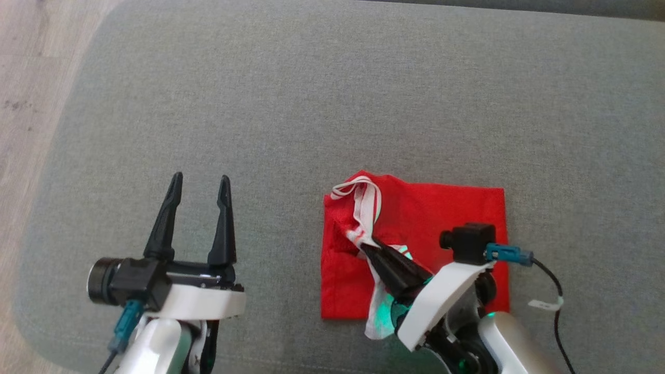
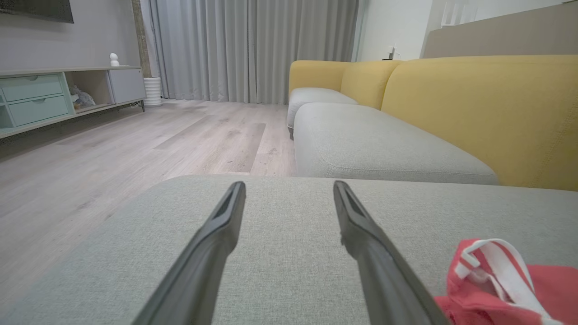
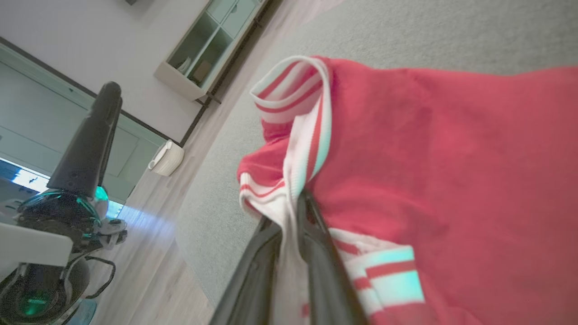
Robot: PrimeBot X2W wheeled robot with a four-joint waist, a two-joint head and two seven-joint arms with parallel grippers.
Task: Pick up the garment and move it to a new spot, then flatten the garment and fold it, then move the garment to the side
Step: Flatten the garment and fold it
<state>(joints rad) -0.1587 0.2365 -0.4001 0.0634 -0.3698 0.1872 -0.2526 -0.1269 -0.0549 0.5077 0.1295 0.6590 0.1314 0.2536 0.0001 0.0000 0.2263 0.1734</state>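
Your right gripper [image 1: 364, 249] pinches the striped trim [image 1: 367, 205] of the red garment [image 1: 441, 208], your left gripper [image 1: 200, 187] gapes empty, left of the garment

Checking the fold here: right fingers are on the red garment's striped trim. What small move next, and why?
Likely lower the striped trim flat and release it. The red garment already lies as a folded rectangle on the grey cushion, yet the right fingers pinch the trim, which loops up off it. The left fingers stand open, apart.
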